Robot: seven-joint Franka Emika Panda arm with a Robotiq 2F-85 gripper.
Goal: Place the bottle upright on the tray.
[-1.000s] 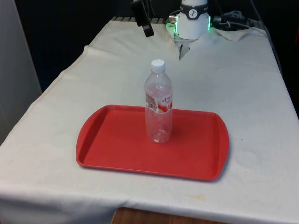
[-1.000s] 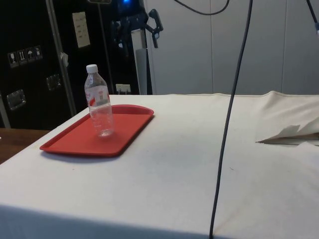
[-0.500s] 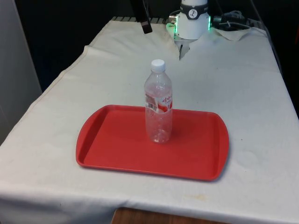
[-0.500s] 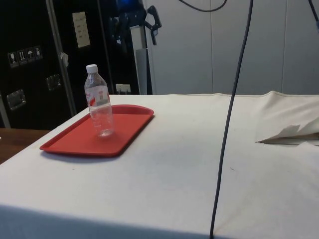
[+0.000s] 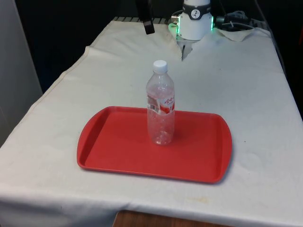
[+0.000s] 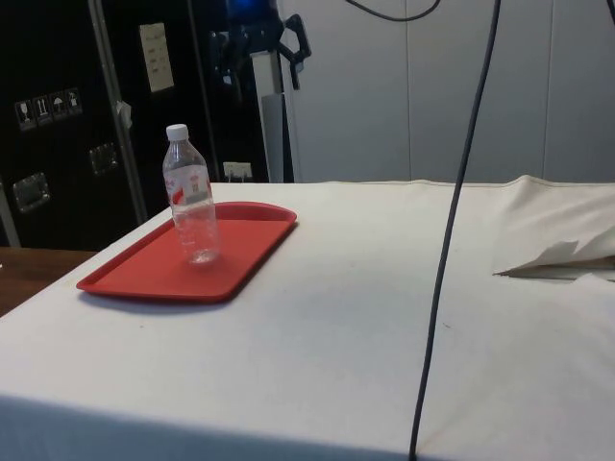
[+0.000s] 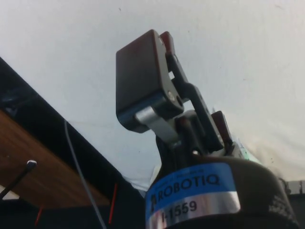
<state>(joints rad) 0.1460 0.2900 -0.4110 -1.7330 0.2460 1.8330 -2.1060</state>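
A clear plastic bottle [image 5: 161, 106] with a white cap and a red label stands upright near the middle of the red tray [image 5: 113, 146]. In the side view the bottle [image 6: 190, 197] stands on the tray [image 6: 144, 274] with nothing touching it. My gripper [image 6: 261, 56] hangs open and empty, high above the table and well beyond the tray's far edge. The front view has it as a black gripper [image 5: 146, 16] at the upper edge, slightly to the bottle's left. A dark finger pad [image 7: 140, 76] appears in the wrist view with white cloth behind it.
The robot's base [image 5: 196, 21] stands at the table's far end. A black cable [image 6: 442, 240] hangs down across the side view. A raised fold of cloth [image 6: 557, 257] lies towards the robot's end. White cloth surrounds the tray on all sides.
The gripper has risen a little and drifted slightly towards the tray. The bottle and tray have not moved.
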